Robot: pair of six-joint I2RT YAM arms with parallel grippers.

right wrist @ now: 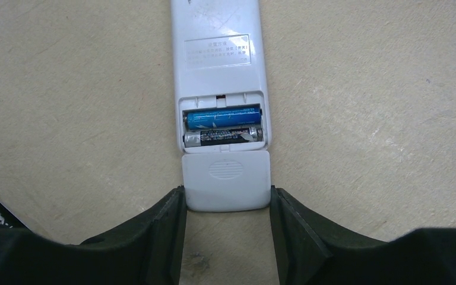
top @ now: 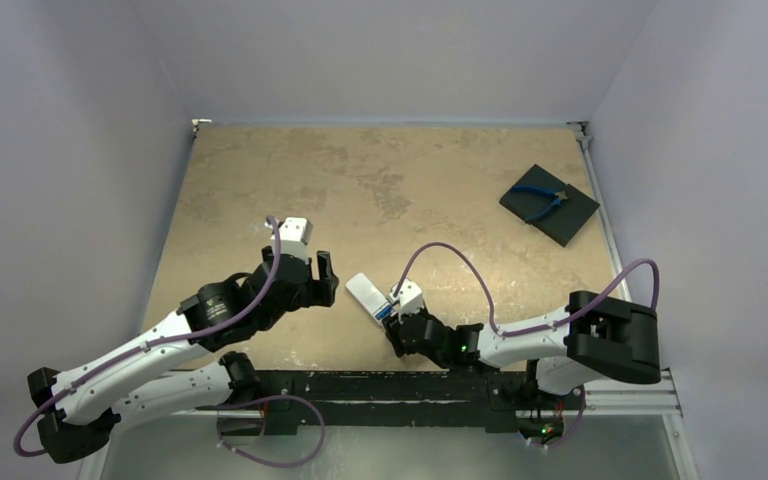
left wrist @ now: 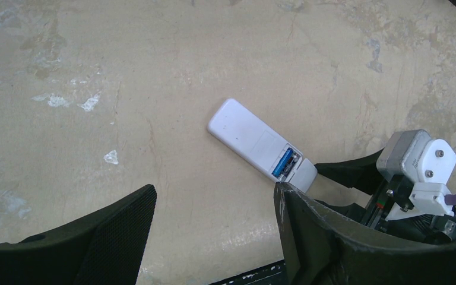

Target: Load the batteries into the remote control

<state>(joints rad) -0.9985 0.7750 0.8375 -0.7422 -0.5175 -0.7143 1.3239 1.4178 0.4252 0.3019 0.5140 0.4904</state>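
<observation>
The remote control (right wrist: 219,77) lies back side up on the desk (top: 360,180), close to the near edge and about midway between the left and right edges. Its battery bay is open. Both batteries sit in it side by side, the blue one (right wrist: 222,117) further in and the dark one (right wrist: 225,136) next to the lid (right wrist: 227,180). The lid is slid back, lying flat at the end of the remote and touching it.

The desk top is a mottled beige with pale stains and small white chips. Plain pale walls stand along its far, left and right edges. In the far right corner lies a black square pad (top: 549,204) with blue-handled pliers (top: 540,200) on it. A black rail (top: 380,385) runs along the near edge.

The right gripper (right wrist: 227,199) reaches in low from the right, and its fingers (right wrist: 172,225) press against the two short sides of the lid. The left gripper (left wrist: 215,195) hangs above the desk just left of the remote, arm bent at the elbow, fingers (left wrist: 119,231) wide apart and holding nothing.
</observation>
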